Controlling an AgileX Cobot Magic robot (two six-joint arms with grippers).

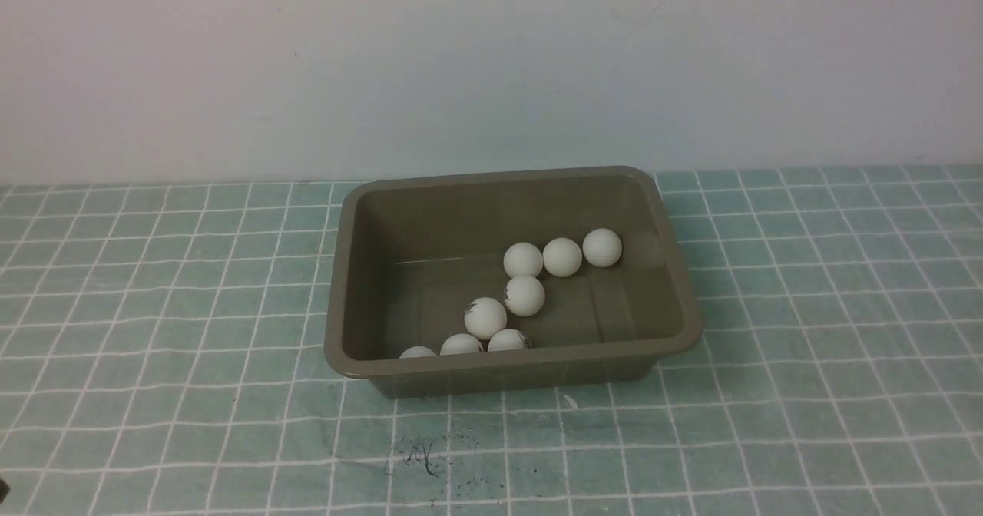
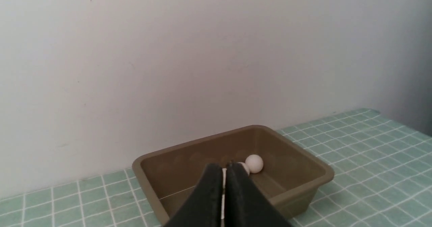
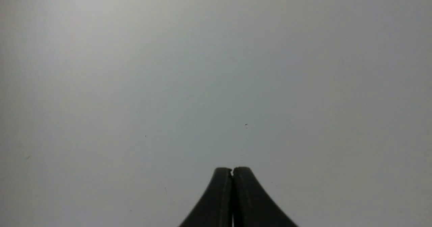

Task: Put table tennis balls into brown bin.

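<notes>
Front view: brown bin (image 1: pixel 507 374) at frame centre holds all eight table tennis balls (image 1: pixel 524 295). Two carry dark prints, unreadable; the rim cuts off three by the near wall. Left wrist view: left gripper (image 2: pixel 223 168) pressed closed, empty, hiding part of one ball. Right wrist view: right gripper (image 3: pixel 232 170) closed, empty, against blank wall (image 3: pixel 216 68).

8 table tennis balls (image 1: pixel 524 295), 1 brown bin (image 1: pixel 503 376)

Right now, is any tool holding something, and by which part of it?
Nothing is held. The left tool and the right tool are both shut with nothing in them. The balls lie in the bin.
</notes>
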